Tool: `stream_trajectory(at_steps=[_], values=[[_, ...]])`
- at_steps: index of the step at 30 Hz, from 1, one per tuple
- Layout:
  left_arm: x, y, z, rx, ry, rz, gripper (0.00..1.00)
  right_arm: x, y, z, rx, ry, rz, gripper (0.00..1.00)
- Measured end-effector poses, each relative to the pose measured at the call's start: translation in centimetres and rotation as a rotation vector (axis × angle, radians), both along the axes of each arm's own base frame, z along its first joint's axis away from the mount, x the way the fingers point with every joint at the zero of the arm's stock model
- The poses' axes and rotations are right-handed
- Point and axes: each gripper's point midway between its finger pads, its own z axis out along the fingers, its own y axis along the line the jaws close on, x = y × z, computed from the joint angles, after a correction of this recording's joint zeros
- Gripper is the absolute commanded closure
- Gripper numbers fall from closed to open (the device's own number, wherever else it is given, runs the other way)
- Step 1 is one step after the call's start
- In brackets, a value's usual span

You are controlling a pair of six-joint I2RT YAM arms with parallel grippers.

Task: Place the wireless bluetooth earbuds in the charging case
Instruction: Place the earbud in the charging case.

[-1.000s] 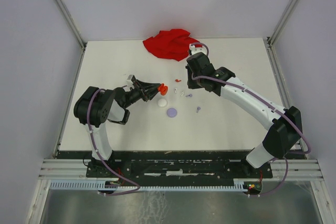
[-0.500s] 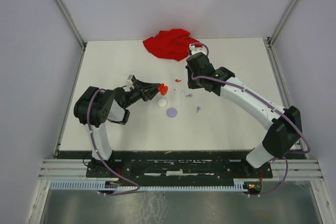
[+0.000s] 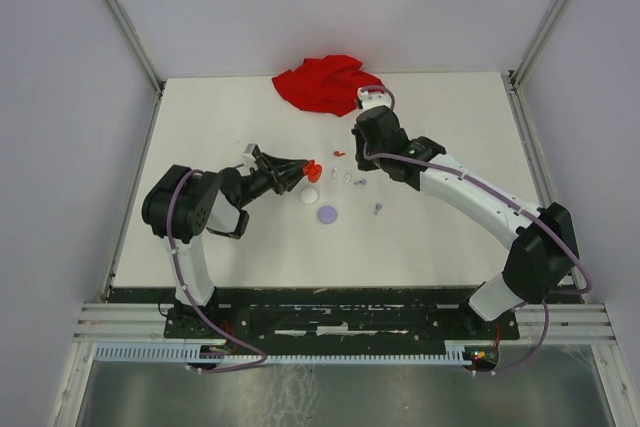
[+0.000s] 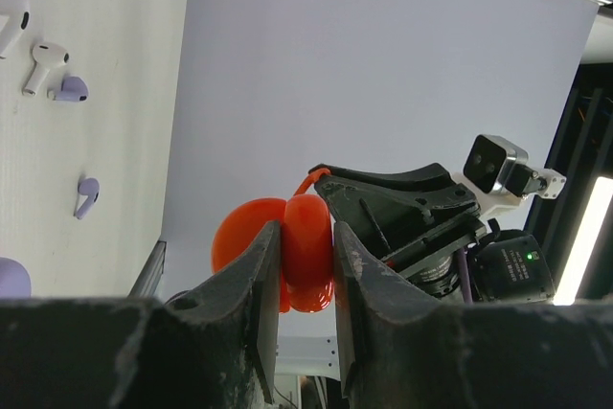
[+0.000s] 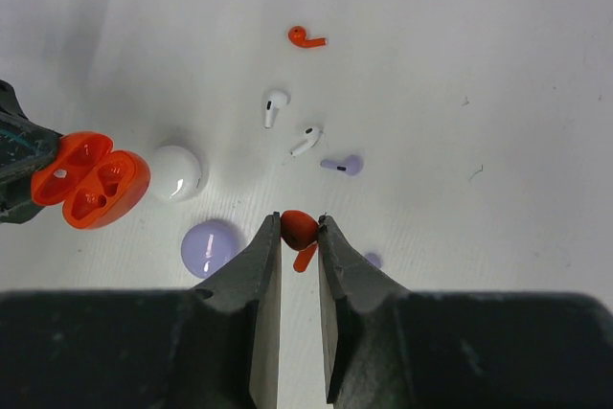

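Note:
My left gripper [image 4: 305,229] is shut on the red charging case [image 4: 306,251], held off the table with its lid open [image 5: 91,179]. My right gripper [image 5: 300,222] is shut on a red earbud [image 5: 299,229], its stem hanging between the fingers above the table. Loose on the table lie another red earbud [image 5: 306,38], two white earbuds [image 5: 275,107] [image 5: 306,140] and a lavender earbud [image 5: 343,166]. A second lavender earbud [image 5: 373,260] peeks from behind my right finger. In the top view the red case [image 3: 312,169] hangs just left of the loose earbuds.
A white round case [image 5: 174,172] and a lavender round case [image 5: 211,245] rest shut on the table just beside the held red case. A crumpled red cloth [image 3: 325,82] lies at the table's far edge. White walls enclose the table.
The right wrist has shifted slightly left and nearer, still holding the red earbud. The left arm and the red case have not moved.

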Motion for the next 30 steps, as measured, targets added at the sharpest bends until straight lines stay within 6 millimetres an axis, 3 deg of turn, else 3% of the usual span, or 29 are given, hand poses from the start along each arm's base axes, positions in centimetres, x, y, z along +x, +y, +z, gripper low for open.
stream_trajectory(at_steps=[4,14,22,30], values=[[-0.3,-0.8,0.2,-0.003,-0.005,-0.012,0.97,0.3,0.7,-1.2,-0.007,-0.064,0.055,1.0],[-0.1,-2.1,1.2,-0.014,-0.041,-0.035,0.97,0.1,4.9,-2.5,0.036,-0.302,0.274,1.0],[0.0,-2.2,0.2,-0.007,-0.017,-0.037,0.97,-0.5,6.4,-1.1,0.105,-0.513,0.386,1.0],[-0.1,-2.3,0.0,-0.005,-0.012,-0.044,0.97,-1.0,7.9,1.6,0.161,-0.669,0.463,1.0]])
